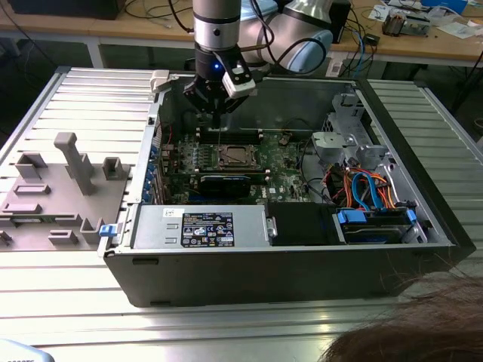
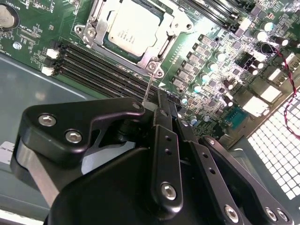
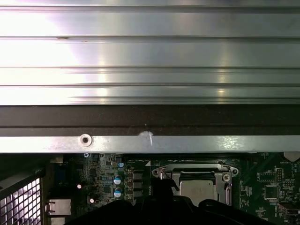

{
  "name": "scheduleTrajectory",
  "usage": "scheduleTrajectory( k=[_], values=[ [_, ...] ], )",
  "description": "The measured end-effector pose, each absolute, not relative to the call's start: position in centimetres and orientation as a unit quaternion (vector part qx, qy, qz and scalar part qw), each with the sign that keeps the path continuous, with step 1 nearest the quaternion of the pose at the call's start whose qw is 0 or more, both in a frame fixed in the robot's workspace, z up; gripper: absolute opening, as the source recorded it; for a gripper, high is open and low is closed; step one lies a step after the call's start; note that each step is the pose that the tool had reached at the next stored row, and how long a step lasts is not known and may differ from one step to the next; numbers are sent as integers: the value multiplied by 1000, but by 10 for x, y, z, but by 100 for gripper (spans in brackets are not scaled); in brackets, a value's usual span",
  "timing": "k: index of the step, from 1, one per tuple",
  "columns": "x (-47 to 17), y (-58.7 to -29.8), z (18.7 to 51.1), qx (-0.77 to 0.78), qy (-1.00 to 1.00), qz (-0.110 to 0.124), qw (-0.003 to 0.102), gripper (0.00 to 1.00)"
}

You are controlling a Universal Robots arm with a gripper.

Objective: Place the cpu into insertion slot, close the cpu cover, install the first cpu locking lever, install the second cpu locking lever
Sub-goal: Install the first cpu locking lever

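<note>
A: Where is the cpu [image 2: 133, 29]?

B: Seated in the slot [image 2: 161, 44], a little ahead of and below the pincer [image 2: 161, 110]. The cover [image 2: 174, 18] lies flat around it, its window showing the silvery top.

A: And the pincer?

B: Its jaws are drawn together, with a thin wire lever [image 2: 148, 86] running from the socket corner up between the tips. It looks nipped there, though the contact itself is hidden.

A: How would that lever handle?

B: I judge it light and springy: stiff steel wire that pushes back and may slip off smooth pads. Best held near its free end. The chip is flat, rigid and fragile underneath; it wants no side load.

A: Room to move?

B: Tight. Memory slots [image 2: 98, 65] lie just beside the socket, under the pincer, and capacitors [image 2: 206, 75] crowd its other side. In the exterior view the case [image 1: 249, 279] walls ring the board, the rear wall close behind the pincer, a black card [image 1: 225, 183] beyond the socket, cables [image 1: 362, 188] well apart. Straight up is open.
</note>
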State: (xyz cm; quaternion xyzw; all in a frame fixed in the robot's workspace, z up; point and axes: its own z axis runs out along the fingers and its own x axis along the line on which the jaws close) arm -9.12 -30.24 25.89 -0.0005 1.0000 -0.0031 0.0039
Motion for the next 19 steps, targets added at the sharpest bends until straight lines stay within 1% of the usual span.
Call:
scheduleTrajectory(
  k=[19],
  values=[
    [-84, -302, 258, 0, 1000, -3, 4, 11]
  ],
)
